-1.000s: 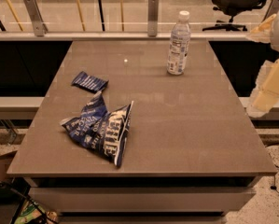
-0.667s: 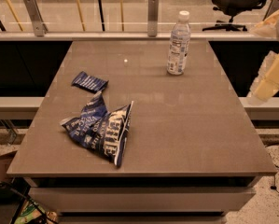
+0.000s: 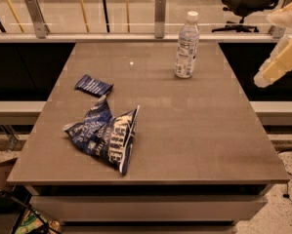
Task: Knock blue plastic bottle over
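**Grey table top: one bottle, two snack bags, one gripper at the edge**

Item 1. A small clear plastic water bottle with a white screw cap and a pale blue-and-white label [image 3: 186, 48] is being shown upright on the far part of a flat grey-brown rectangular table [image 3: 199, 130]. It is standing right of the middle line and near the back edge. Nothing is being pressed against it.

Item 2. The cream-coloured two-finger gripper [image 3: 277, 65] is being held in the air off the table's right side, partly cut by the picture's right edge. It is being kept at about the bottle's height and well apart from it, with open table top lying between the two. It is being held wide open, and nothing is being seen in its grasp.

Item 3. A small flat dark blue snack packet with white lettering [image 3: 93, 86] is being displayed lying on the left half of the table, well apart from the bottle.

Item 4. A larger crumpled dark blue snack bag with white lettering [image 3: 106, 135] is being displayed just in front of the small packet, nearer the front edge.

Item 5. A glass railing with grey metal posts [image 3: 159, 16] is being seen behind the table, and a black office chair [image 3: 248, 1] beyond it at the upper right.
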Available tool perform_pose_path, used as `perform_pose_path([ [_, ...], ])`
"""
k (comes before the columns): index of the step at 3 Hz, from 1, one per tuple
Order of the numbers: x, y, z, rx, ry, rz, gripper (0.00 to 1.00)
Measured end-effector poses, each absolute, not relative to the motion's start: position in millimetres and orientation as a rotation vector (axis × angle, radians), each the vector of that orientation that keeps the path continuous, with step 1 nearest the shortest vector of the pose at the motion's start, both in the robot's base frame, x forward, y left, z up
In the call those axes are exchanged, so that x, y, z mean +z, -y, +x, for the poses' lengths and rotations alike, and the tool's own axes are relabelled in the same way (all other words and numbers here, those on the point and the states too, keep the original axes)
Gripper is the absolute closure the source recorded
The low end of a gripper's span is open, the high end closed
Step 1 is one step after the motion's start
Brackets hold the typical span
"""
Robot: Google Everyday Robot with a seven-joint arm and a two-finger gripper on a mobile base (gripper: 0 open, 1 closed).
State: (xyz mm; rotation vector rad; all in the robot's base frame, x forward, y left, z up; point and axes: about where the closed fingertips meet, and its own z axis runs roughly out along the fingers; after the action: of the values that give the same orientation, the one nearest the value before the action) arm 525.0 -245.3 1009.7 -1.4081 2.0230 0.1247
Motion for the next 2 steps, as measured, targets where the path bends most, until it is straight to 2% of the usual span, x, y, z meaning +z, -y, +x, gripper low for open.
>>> perform_pose_path([
  [2,1013,257,574,0.097,-1.91,-1.293,0.0],
])
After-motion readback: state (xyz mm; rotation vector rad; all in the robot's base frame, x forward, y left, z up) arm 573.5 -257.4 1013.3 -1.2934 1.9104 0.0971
